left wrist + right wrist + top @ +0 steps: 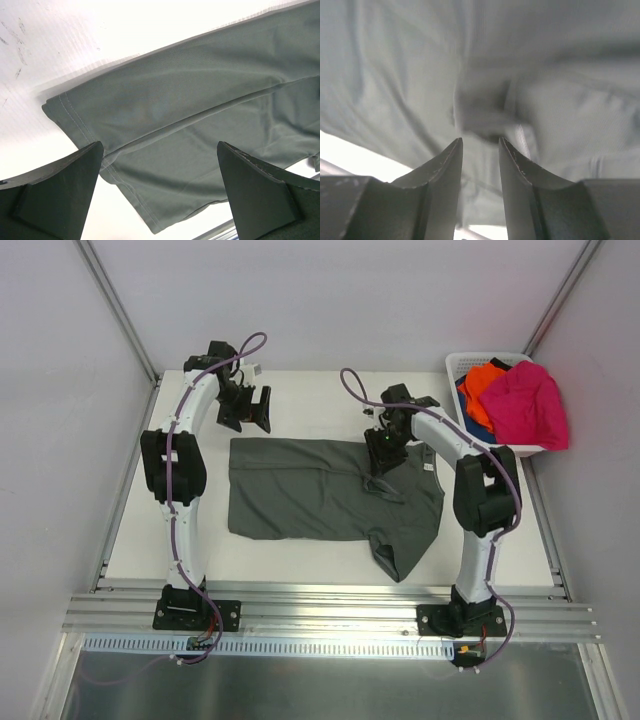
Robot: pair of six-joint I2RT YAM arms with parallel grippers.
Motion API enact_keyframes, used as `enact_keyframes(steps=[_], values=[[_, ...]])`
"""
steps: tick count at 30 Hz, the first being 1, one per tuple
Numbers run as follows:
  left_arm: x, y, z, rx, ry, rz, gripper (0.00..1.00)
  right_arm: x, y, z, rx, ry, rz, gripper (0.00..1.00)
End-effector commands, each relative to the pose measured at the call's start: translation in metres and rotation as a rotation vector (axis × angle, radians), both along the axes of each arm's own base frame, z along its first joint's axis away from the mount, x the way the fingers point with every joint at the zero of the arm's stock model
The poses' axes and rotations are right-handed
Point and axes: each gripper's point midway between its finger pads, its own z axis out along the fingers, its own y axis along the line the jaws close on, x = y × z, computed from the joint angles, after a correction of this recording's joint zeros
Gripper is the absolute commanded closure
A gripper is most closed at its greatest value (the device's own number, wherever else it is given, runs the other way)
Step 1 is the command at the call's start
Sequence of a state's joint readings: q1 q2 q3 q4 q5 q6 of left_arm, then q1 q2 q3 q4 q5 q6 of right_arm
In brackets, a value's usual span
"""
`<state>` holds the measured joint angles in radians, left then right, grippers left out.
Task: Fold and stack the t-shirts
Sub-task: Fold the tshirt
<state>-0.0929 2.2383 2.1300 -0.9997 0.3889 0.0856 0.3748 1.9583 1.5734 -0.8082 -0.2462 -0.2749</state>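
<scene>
Nearest the arm bases, a bare strip of white table [200,555] runs along the near edge. One sleeve [392,558] of the grey shirt [300,490] trails towards that edge on the right.

The grey shirt lies flat across the middle of the table, its hem to the left and its collar to the right. A long crease runs along its length, so a first lengthwise fold looks begun. It is not yet a compact fold.

The right gripper [381,465] hangs low over the shirt's right half, near the collar. Its fingers stand narrow, with a slim gap between them. The blurred wrist view does not show whether cloth is pinched.

The left gripper [248,412] hovers just past the shirt's far left corner, fingers spread wide and holding nothing.

Open table lies left of the hem and along the far side, which looks like enough room for folding.

At the far right corner, a white basket [462,365] holds a pink shirt [525,405], an orange shirt [485,385] and a blue shirt [478,425], all bunched and unfolded. No stack exists yet.
</scene>
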Motion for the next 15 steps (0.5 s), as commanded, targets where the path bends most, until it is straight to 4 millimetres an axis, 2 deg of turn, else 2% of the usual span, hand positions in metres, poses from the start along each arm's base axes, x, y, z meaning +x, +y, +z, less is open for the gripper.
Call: enact_keyframes(steps=[1,2,3,8,12,15], values=[[-0.006,-0.002,0.016,0.002,-0.021,-0.007,0.01,0.025,0.003,-0.002,-0.010,-0.035,0.007,0.62],[-0.007,-0.002,0.016,0.005,-0.022,-0.008,0.01,0.034,0.005,0.001,-0.006,-0.053,0.006,0.62],[-0.009,-0.001,0.015,0.006,-0.018,-0.007,0.01,0.036,0.006,-0.007,-0.012,-0.038,0.008,0.62],[-0.010,0.001,0.019,0.019,-0.031,-0.006,0.01,0.046,0.003,-0.018,-0.032,-0.042,0.016,0.62],[-0.009,0.001,0.020,0.018,-0.033,-0.008,0.01,0.039,0.003,-0.023,-0.031,-0.022,0.019,0.62],[-0.008,0.000,0.018,0.013,-0.030,-0.007,0.01,0.030,0.006,-0.017,-0.009,-0.003,-0.005,0.61]])
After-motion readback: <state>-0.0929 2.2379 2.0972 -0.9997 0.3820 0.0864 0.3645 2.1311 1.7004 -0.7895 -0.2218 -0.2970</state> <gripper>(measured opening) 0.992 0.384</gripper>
